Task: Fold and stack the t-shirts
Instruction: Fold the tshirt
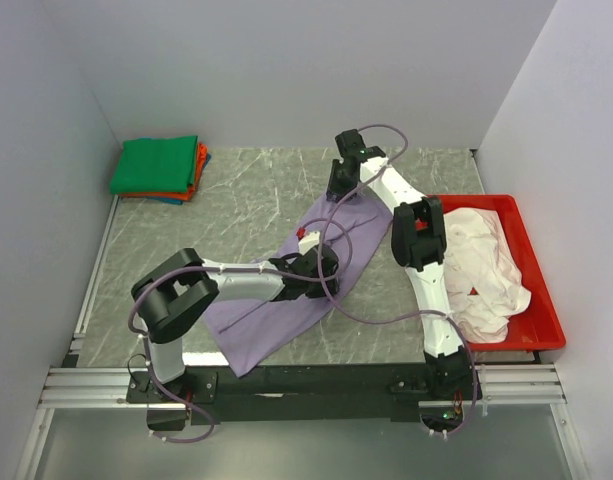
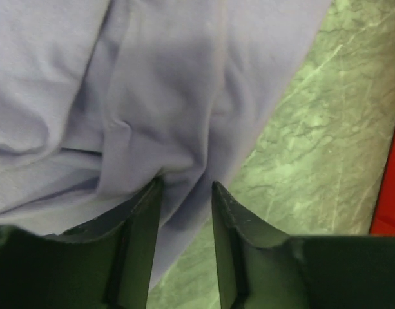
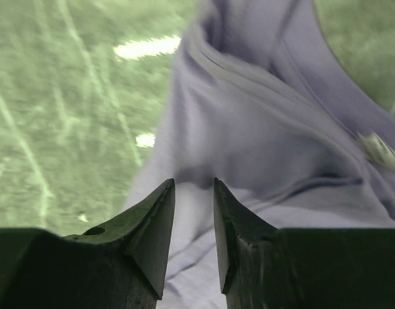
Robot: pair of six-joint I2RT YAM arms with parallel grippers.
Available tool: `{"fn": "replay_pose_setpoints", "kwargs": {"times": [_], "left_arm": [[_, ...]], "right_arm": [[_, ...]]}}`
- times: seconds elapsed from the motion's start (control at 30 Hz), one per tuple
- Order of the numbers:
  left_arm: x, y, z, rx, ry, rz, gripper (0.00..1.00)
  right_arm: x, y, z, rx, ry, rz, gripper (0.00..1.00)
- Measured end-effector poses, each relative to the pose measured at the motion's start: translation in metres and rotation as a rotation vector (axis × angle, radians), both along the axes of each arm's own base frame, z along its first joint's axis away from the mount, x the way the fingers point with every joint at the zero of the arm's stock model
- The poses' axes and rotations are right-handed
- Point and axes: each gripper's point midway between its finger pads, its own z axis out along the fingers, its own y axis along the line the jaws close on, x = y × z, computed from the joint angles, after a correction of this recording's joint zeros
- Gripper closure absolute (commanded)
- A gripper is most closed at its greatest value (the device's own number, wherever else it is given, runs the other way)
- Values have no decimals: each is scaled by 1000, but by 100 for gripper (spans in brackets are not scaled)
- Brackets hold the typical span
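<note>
The lavender t-shirt (image 1: pixel 276 310) lies spread diagonally across the table's middle. My left gripper (image 1: pixel 324 262) is low over its right edge. In the left wrist view its jaws (image 2: pixel 184 187) stand a little apart with bunched lavender cloth (image 2: pixel 152 77) at the tips. My right gripper (image 1: pixel 343 188) is at the shirt's far corner. In the right wrist view its jaws (image 3: pixel 194 183) are slightly apart over the cloth (image 3: pixel 261 116), with the white neck label (image 3: pixel 377 149) to the right. A folded stack has the green shirt (image 1: pixel 156 163) on top of the orange-red one (image 1: pixel 198 170).
The folded stack sits in the far left corner. A red tray (image 1: pixel 546 335) at the right holds crumpled pale pinkish-white shirts (image 1: pixel 486 260), and its edge shows in the left wrist view (image 2: pixel 387 193). White walls enclose the table.
</note>
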Motion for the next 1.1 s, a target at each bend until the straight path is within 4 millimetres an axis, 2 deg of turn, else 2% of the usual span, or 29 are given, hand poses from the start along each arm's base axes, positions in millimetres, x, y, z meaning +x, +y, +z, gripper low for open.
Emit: {"fn": "replay_pose_setpoints", "kwargs": {"times": [0.13, 0.23, 0.3, 0.47, 0.53, 0.6, 0.7, 0.73, 0.83, 0.93, 1.0, 1.1], "left_arm": [[-1, 1, 6, 14, -11, -17, 45], [0, 16, 18, 45, -56, -22, 39], [-3, 37, 31, 71, -92, -13, 39], [-8, 89, 60, 110, -175, 71, 43], [-12, 110, 58, 123, -173, 119, 45], [-18, 137, 45, 152, -144, 176, 47], [-28, 179, 19, 216, -87, 265, 47], [-32, 193, 12, 237, -72, 294, 47], [-39, 214, 2, 256, -46, 351, 46], [-40, 226, -4, 263, -31, 394, 47], [-40, 230, -11, 273, -13, 412, 48], [-36, 226, -12, 258, -18, 419, 52]], "right_arm": [[9, 5, 12, 18, -30, 5, 58], [9, 3, 26, 16, -53, -1, 50], [5, -2, 39, 5, -69, -11, 49], [-13, -16, 94, 0, -142, -41, 50], [-24, -22, 111, 5, -174, -52, 50], [-39, -28, 119, 8, -184, -65, 51], [-61, -36, 107, 3, -158, -77, 52], [-67, -38, 95, -1, -141, -80, 52], [-84, -44, 62, -24, -73, -85, 53], [-98, -49, 38, -48, -11, -89, 53], [-97, -49, 33, -53, -4, -91, 53], [-93, -50, 27, -60, -8, -95, 54]]}}
